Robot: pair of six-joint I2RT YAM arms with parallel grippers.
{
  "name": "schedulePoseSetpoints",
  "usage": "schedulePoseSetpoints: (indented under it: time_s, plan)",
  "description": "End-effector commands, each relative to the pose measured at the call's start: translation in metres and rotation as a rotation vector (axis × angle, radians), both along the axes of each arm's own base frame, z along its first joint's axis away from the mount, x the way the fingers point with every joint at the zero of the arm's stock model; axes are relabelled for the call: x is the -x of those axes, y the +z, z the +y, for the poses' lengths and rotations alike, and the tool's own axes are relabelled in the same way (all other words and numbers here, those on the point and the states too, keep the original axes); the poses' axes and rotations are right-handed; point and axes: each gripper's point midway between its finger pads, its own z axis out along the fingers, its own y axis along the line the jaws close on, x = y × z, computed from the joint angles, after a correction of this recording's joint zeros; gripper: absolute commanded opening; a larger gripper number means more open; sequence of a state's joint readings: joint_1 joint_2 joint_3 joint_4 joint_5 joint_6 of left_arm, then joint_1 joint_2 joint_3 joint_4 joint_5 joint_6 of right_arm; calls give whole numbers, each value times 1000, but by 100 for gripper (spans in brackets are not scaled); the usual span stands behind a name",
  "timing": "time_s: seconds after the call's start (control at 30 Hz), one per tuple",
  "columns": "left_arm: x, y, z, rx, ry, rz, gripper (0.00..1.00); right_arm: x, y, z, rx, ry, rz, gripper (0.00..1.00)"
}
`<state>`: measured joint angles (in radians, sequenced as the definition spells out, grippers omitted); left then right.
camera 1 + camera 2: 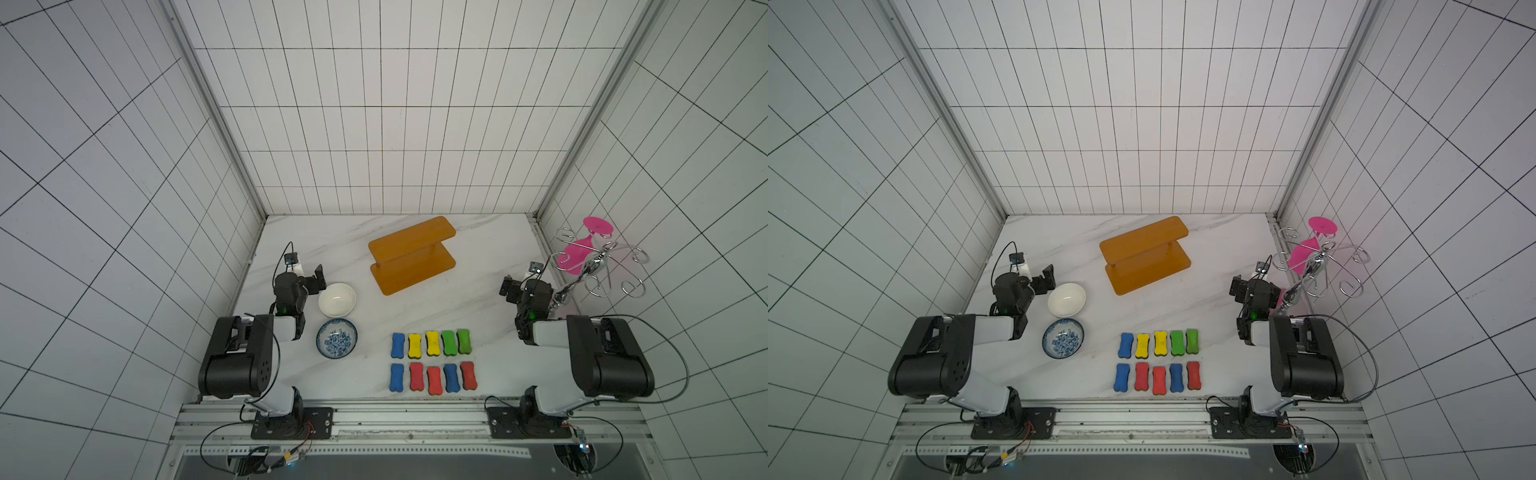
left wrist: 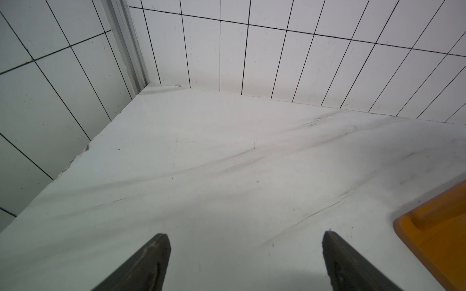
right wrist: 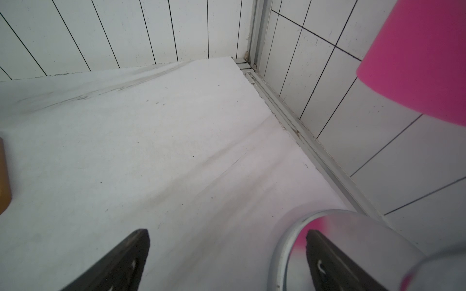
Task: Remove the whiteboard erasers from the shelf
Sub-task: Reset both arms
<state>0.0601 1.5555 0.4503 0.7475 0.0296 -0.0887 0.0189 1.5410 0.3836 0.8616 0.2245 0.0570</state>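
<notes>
The left fingers (image 2: 151, 259) are standing wide apart and holding nothing, with only bare table (image 2: 227, 163) showing between them. The right fingers (image 3: 121, 262) are spread just as wide and are also gripping nothing; one is sitting just beside the chrome foot of the wire rack (image 3: 353, 234), and I cannot tell whether they are touching.

In both top views the left gripper (image 1: 318, 278) is hovering beside a white bowl (image 1: 337, 299), and the right gripper (image 1: 508, 286) is hanging near the rack (image 1: 598, 266). Both are well apart from the shelf (image 1: 411, 253).

The shelf is showing no eraser on either board, as far as its top lets me see. All ten erasers (image 1: 434, 380) are lying on the table in two neat rows at the front, between the arms.

By my reading the removal is looking finished. The next move is calling for no more than a check of the lower board, then resting the arms.
</notes>
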Motion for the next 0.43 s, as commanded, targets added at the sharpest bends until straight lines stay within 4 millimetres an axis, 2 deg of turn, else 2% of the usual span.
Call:
schedulePoseSetpoints:
  time_s: [0.0, 0.13, 0.2, 0.4]
  plan:
    - [-4, 0, 4, 1, 15, 0, 97, -7, 9, -2, -6, -6, -20, 99]
    - [-4, 0, 3, 0, 14, 0, 97, -9, 8, -1, -13, -1, -11, 99]
    - [-4, 0, 3, 1, 14, 1, 98, -14, 4, 10, -24, 75, 15, 99]
    - [-3, 1, 3, -1, 14, -5, 97, -11, 7, 9, -31, 85, -2, 99]
